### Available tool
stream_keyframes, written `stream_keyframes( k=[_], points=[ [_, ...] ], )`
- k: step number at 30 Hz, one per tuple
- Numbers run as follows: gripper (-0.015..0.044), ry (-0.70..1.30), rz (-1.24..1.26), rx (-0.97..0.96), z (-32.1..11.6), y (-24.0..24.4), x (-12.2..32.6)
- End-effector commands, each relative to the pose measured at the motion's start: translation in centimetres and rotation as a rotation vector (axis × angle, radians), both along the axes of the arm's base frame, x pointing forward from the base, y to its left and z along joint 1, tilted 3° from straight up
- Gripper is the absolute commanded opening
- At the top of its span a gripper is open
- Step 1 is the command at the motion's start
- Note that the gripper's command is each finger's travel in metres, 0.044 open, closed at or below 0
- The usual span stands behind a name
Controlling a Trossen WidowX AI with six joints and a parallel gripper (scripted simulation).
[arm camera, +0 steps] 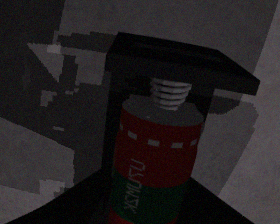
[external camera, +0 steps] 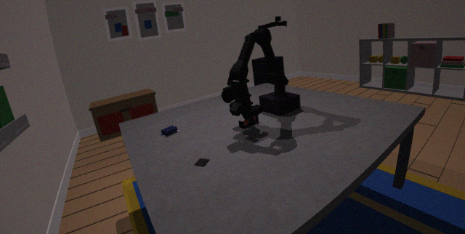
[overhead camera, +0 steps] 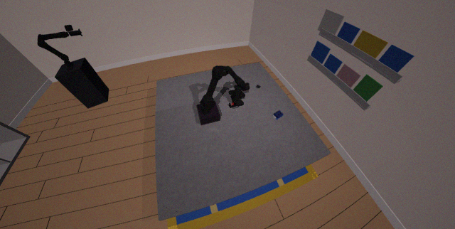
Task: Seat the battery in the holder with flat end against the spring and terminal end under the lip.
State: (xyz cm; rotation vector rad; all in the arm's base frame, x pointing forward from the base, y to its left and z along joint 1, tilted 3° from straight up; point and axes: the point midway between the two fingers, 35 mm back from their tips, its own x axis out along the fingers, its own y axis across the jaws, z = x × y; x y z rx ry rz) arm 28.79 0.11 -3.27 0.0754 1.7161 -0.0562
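Observation:
The battery (arm camera: pixel 151 165), red and green with a grey flat end, lies lengthwise in the wrist view. My gripper (arm camera: pixel 145 180) (overhead camera: pixel 233 104) (external camera: pixel 249 121) is shut on it; the dark fingers come in from both lower sides. The black holder (arm camera: pixel 181 60) has its end wall beyond the flat end, with a dark side edge at the left. The silver spring (arm camera: pixel 170 94) shows between wall and flat end, its near coils meeting or overlapping that end. The terminal end and the lip are out of view. Whether the holder rests flat on the table is unclear.
On the grey table (overhead camera: pixel 199 172) (external camera: pixel 327 118) lie a blue object (overhead camera: pixel 278 114) (external camera: pixel 169 130) and a small dark flat piece (overhead camera: pixel 258 86) (external camera: pixel 202 162), both away from my gripper. A second arm stands on a black pedestal (overhead camera: pixel 82 84) off the table.

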Motion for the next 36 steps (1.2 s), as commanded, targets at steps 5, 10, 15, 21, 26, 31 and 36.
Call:
stream_keyframes(
  k=[5,10,15,21,26,31,36],
  points=[
    [0.0087,-0.066,-0.008,-0.009,-0.05,-0.09,0.58],
    [0.0087,-0.091,-0.010,-0.009,-0.11,-0.08,0.53],
    [0.0087,-0.113,-0.013,-0.007,-0.17,-0.09,0.50],
    [0.0087,-0.114,-0.013,-0.006,-0.18,-0.09,0.50],
    [0.0087,-0.114,-0.013,-0.006,-0.18,-0.09,0.50],
    [0.0087,-0.114,-0.013,-0.006,-0.18,-0.09,0.50],
    [0.0087,-0.113,-0.013,-0.006,-0.18,-0.09,0.43]
  ],
)
